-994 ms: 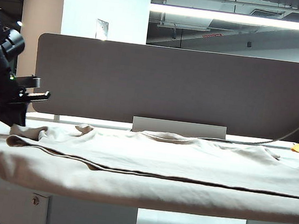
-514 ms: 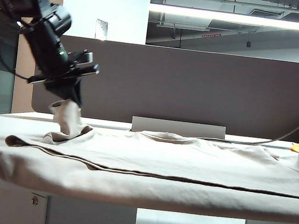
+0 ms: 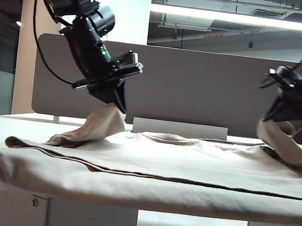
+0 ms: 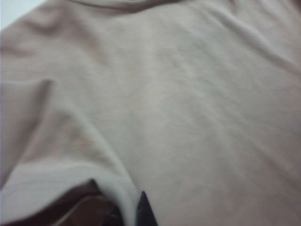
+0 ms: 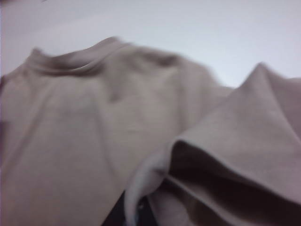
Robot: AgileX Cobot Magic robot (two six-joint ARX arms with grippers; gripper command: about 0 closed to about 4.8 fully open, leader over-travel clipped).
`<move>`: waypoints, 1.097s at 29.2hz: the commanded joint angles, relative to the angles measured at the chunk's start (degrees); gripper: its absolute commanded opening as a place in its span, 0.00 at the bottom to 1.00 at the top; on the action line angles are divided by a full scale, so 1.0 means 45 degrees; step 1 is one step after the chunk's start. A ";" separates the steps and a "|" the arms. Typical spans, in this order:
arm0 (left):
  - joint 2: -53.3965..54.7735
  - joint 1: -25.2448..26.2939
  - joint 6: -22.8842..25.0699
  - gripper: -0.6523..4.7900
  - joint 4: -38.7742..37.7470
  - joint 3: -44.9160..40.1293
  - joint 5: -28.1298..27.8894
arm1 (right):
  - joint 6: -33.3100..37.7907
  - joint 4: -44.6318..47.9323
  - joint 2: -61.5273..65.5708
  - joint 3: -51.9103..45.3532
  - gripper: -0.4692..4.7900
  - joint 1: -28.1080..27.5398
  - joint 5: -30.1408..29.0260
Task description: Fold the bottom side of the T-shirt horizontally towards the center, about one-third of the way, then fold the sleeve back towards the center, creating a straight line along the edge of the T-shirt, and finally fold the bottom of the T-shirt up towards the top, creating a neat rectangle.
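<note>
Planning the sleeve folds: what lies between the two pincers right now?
In the exterior view, only the flat middle of the beige cloth T-shirt with its round neck opening lies between left pincer and right pincer; each holds a lifted sleeve.

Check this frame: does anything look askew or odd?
Nothing odd. The left gripper and right gripper each lift a pinched sleeve of the T-shirt, so it peaks at both ends, as folding would have it.

Beige T-shirt (image 4: 178,103), left tool (image 4: 129,212) pinching fold
</note>
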 commanded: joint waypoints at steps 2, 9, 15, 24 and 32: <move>-0.0073 -0.0267 0.0024 0.11 0.0277 0.0000 -0.0121 | 0.0165 0.0097 -0.0121 0.0029 0.08 0.0947 0.0039; 0.0044 -0.0301 -0.0141 0.22 0.0393 -0.0005 -0.0107 | 0.0204 -0.0063 -0.0112 0.0024 0.08 0.1603 0.0316; 0.0165 -0.0301 -0.0141 0.98 0.0534 -0.0005 -0.0087 | 0.0204 -0.0447 -0.0112 0.0015 0.67 0.1579 0.0321; 0.0160 -0.0277 -0.0223 1.00 0.1132 0.0015 0.0325 | 0.0500 0.0131 -0.0112 0.0024 1.00 0.1593 -0.1263; 0.0160 -0.0277 -0.1292 1.00 0.1729 0.0024 0.1749 | 0.2375 0.1025 -0.0112 0.0024 1.00 0.1885 -0.2419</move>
